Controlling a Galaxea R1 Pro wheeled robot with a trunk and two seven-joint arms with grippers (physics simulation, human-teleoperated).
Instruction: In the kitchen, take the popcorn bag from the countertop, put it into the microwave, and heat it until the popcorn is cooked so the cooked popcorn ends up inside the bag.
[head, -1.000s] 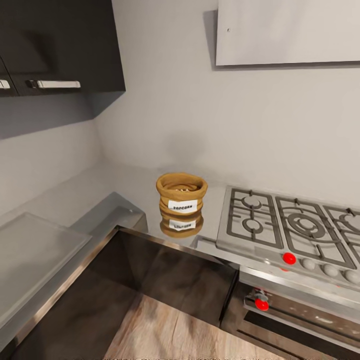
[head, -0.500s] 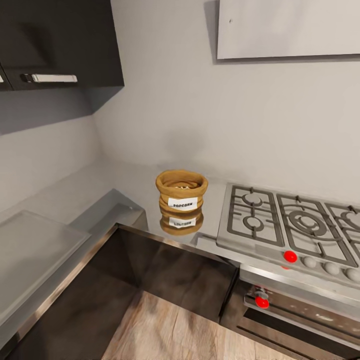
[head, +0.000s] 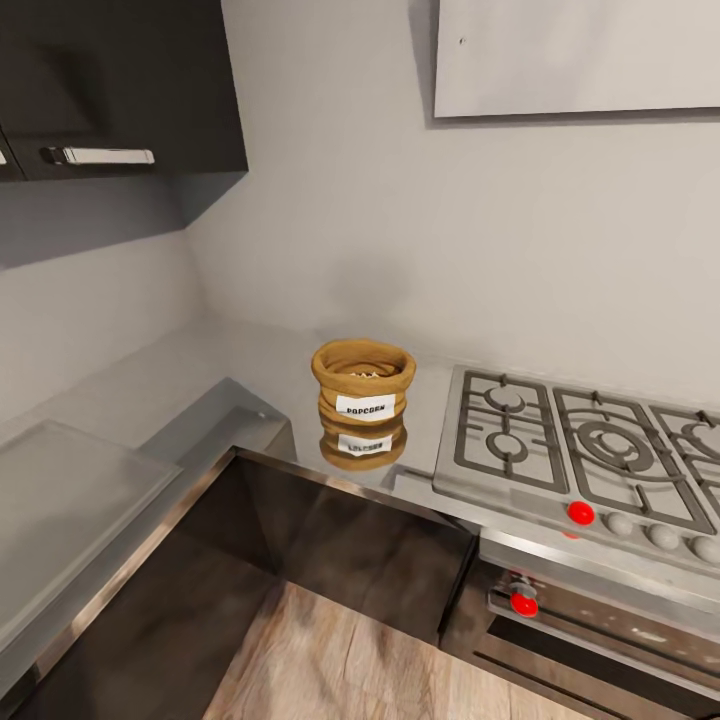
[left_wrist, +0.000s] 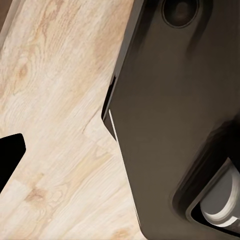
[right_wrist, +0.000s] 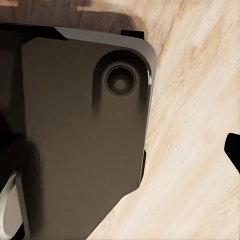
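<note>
Tan-brown and squat, the popcorn bag (head: 363, 394) stands upright on the countertop (head: 250, 365), in the corner stretch where the glossy grey worktop bends, just beside the steel gas hob (head: 580, 445) and apart from its grates. Its white label faces the head camera, and pale popcorn (head: 365, 376) shows inside the rolled rim (a mirrored copy of the sack lies in the polished surface right below it). Dark cabinet fronts (head: 330, 545) drop under the worktop edge to a wood-plank floor (head: 330, 660). A dark upper cabinet (head: 120, 90) with a pale bar handle hangs at the left of the wall. Both wrist cameras look down on the same pale wood floor (left_wrist: 55, 125), past dark rounded panels of the robot's own body (right_wrist: 80, 145); whether either gripper is spread or pressed together I cannot tell.
</note>
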